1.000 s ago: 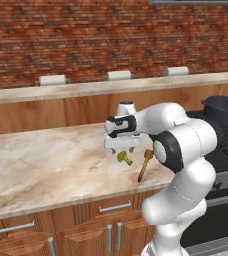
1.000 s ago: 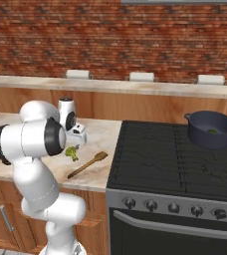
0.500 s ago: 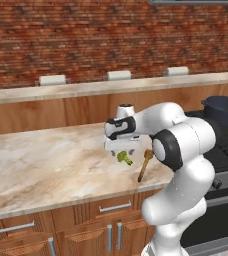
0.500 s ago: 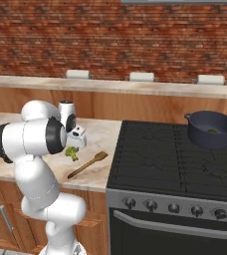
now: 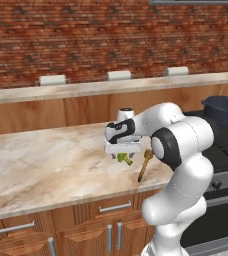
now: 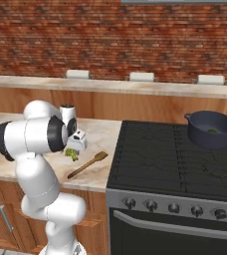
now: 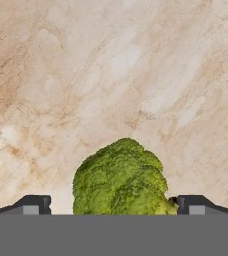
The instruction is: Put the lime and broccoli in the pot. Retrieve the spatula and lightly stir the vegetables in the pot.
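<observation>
The broccoli [image 7: 120, 177] sits on the marble surface [image 5: 46, 165], bumpy crown up toward the hand camera, and right now it lies squarely between the two dark fingertips [image 7: 32, 204] of the gripper [image 7: 113, 206], which stands spread wide with nothing in it. From the left base view the gripper [image 5: 122, 149] hangs directly over the floret [image 5: 123, 158], pointing straight down, and the spatula [image 5: 145, 164] lies just beside it to the right, handle running toward the near edge. Over on the stove, well apart to the right, the pot [image 6: 211, 128] waits on a far burner, and there is a small green spot inside it that looks like the lime [image 6: 212, 131], so my read is that the first vegetable is in and this is the pick of the second. To do it well: come straight down with no sideways drift, keep the floret centred as it is, and sink low enough that the pads close on the body of the crown rather than skimming its top. A bumpy, rounded thing like this can squirt out of a shallow pinch. Mind the spatula next door too; a nudge there would complicate the stirring step.
</observation>
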{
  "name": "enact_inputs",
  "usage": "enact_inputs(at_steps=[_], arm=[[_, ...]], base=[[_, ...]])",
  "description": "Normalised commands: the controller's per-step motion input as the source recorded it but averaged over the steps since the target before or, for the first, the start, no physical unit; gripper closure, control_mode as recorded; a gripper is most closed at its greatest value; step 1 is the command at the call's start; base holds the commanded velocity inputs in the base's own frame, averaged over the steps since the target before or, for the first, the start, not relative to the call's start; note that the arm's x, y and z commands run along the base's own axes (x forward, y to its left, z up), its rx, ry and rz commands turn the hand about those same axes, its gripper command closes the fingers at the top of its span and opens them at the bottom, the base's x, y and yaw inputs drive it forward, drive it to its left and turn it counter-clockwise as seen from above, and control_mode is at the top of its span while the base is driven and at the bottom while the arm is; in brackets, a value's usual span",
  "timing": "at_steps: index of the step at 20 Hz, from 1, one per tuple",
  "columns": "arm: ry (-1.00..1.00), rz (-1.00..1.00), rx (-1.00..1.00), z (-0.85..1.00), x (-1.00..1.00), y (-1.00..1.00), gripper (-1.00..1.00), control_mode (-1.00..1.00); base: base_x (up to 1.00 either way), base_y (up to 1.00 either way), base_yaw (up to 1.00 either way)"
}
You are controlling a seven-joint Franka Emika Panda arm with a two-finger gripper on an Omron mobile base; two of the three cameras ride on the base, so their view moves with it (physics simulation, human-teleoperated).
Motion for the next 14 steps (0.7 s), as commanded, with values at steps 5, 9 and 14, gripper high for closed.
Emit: enact_inputs(at_steps=[5, 9, 14], arm=[[0.0, 0.0, 0.0, -0.14, 0.02, 0.0, -1.0, -1.0], [0.0, 0.0, 0.0, 0.0, 0.0, 0.0, -1.0, -1.0], [0.0, 0.0, 0.0, 0.0, 0.0, 0.0, 1.0, -1.0]], base=[[0.0, 0.0, 0.0], [0.0, 0.0, 0.0], [0.0, 0.0, 0.0]])
